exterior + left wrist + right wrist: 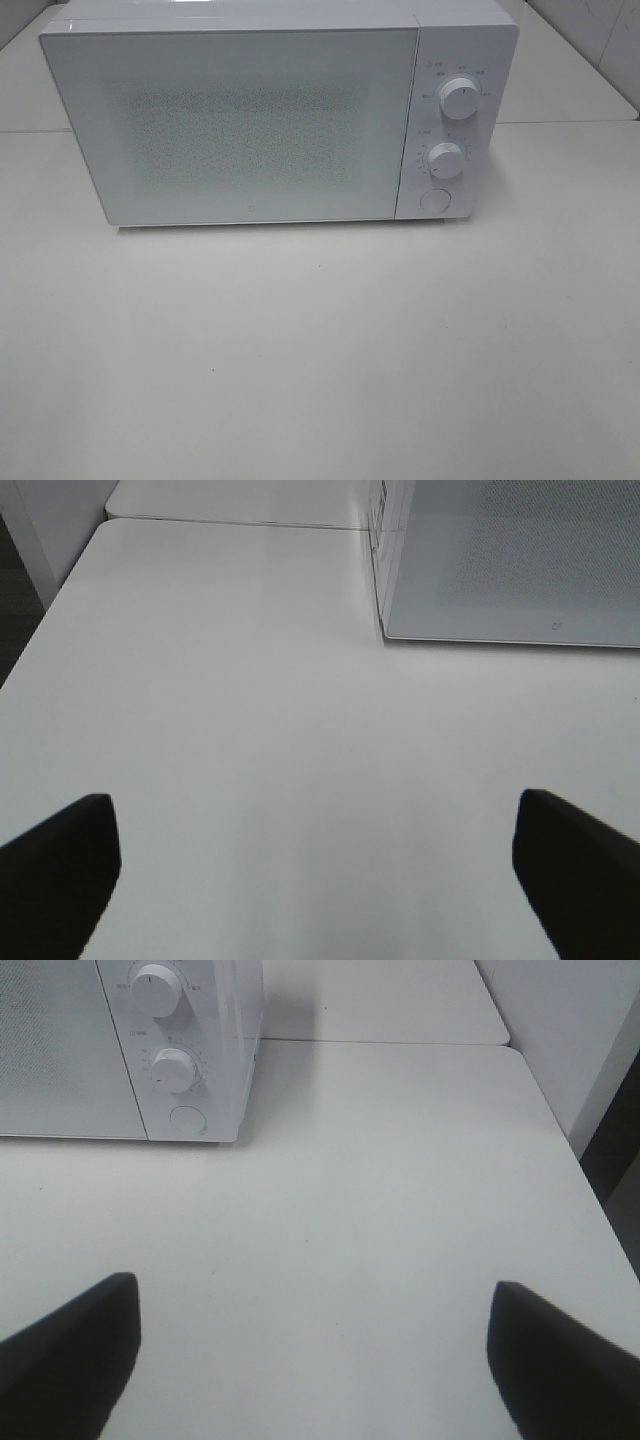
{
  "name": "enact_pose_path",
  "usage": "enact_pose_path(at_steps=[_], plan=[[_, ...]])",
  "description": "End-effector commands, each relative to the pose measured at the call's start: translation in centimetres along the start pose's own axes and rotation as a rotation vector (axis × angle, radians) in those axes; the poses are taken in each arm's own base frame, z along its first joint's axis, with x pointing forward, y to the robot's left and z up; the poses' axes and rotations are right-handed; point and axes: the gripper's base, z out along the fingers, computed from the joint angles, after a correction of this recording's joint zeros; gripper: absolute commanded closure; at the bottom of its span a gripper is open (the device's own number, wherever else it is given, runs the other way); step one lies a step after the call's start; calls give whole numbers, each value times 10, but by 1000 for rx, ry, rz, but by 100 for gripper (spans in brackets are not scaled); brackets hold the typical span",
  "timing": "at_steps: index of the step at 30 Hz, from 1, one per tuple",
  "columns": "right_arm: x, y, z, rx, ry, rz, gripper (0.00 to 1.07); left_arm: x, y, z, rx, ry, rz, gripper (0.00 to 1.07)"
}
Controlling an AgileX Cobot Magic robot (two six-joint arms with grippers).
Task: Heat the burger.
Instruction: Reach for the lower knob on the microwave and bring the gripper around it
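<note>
1. Two empty pincers over a bare white table [320, 360]: the left gripper [314, 825] and the right gripper [312, 1300] both hang with jaws spread wide, grasping nothing.
2. No burger shows in any view. It may sit behind the microwave [240, 120] door [230, 125], which is shut, and nothing can be made out through its dotted panel.
3. A burger is probably light, soft and loosely stacked, so a hard pinch would likely crush the bun or slide the layers. A gentle grip low across its sides looks safest.
4. Room is ample in front of the microwave, where the door will need space to swing. The table's edges drop off beside each arm, and the knobs [460, 97] and button [434, 199] sit on the right gripper's side.
</note>
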Motion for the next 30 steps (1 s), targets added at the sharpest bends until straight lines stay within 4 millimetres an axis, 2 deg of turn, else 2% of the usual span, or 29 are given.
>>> enact_pose_path(at_steps=[1, 6, 10, 17, 23, 30], plan=[[-14, 1, 8, 8, -14, -6, 21, 1, 0, -2, -3, -15, -5, 6], [-24, 2, 18, 4, -23, -13, 21, 1, 0, -2, -3, -15, -5, 6], [-35, 5, 34, -6, -48, -20, 22, 1, 0, -2, -3, -15, -5, 6], [-40, 6, 54, 4, -52, -51, 25, 1, 0, -2, -3, -15, -5, 6], [-49, 9, 72, -12, -89, -62, 31, 1, 0, -2, -3, -15, -5, 6], [-56, 12, 90, -24, -86, -69, 31, 1, 0, -2, -3, -15, -5, 6]])
